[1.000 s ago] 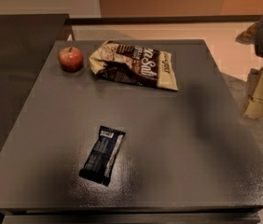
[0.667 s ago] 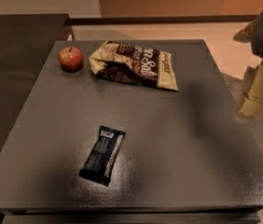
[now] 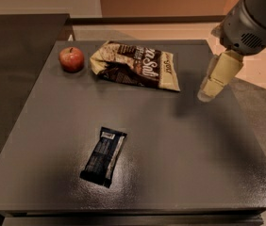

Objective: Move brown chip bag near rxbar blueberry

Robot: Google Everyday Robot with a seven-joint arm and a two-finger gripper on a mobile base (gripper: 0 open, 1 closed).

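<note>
The brown chip bag (image 3: 135,66) lies flat at the far side of the dark table (image 3: 194,149), just right of centre. The gripper (image 3: 209,91) hangs above the table just to the bag's right, clear of it and holding nothing; it is fully open. The rxbar blueberry (image 3: 103,156) lies well apart toward the near edge, and a red apple (image 3: 71,59) sits just left of the bag.
</note>
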